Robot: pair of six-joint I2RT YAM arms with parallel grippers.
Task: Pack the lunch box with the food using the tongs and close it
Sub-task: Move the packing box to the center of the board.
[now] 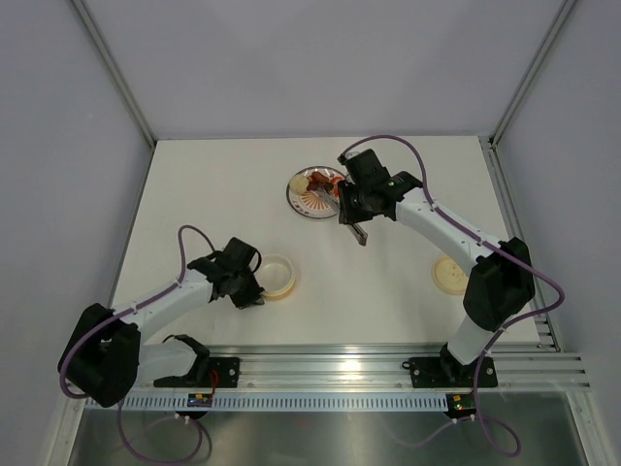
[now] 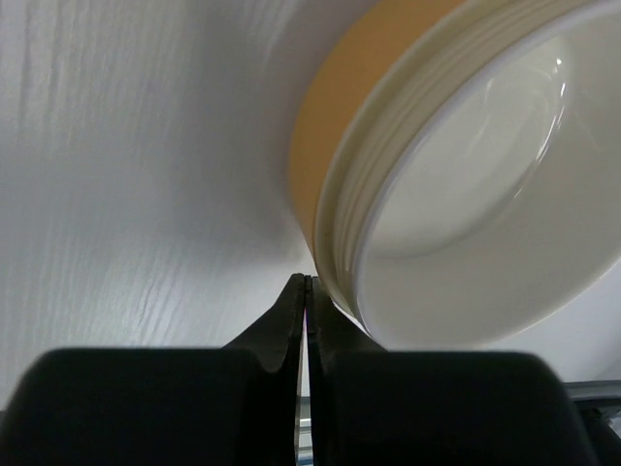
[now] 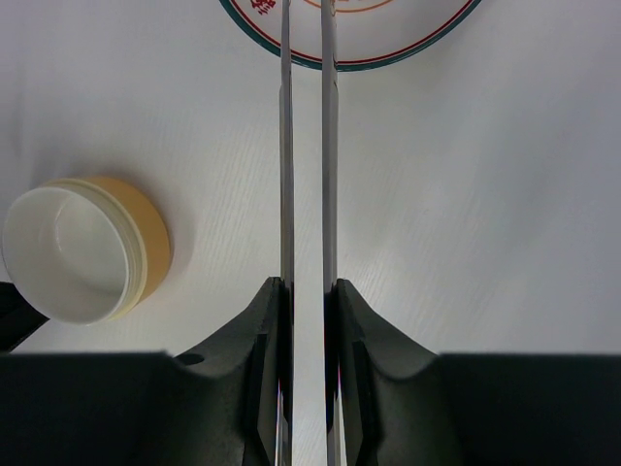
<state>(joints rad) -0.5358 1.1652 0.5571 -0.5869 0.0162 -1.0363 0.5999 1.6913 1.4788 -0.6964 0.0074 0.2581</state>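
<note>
The lunch box (image 1: 277,276), a round cream-yellow tub, stands empty on the table in front of the left arm; it fills the right of the left wrist view (image 2: 466,175) and shows at the left of the right wrist view (image 3: 78,252). My left gripper (image 1: 257,296) (image 2: 307,283) is shut with nothing between its fingers, its tip right beside the tub's wall. My right gripper (image 1: 351,209) (image 3: 309,286) is shut on the tongs (image 3: 286,146), whose two silver arms run parallel toward the plate (image 3: 408,53). The food (image 1: 325,184) lies on that plate (image 1: 296,194).
A flat cream lid (image 1: 451,274) lies at the right, near the right arm's base. The metal rail (image 1: 340,364) runs along the table's near edge.
</note>
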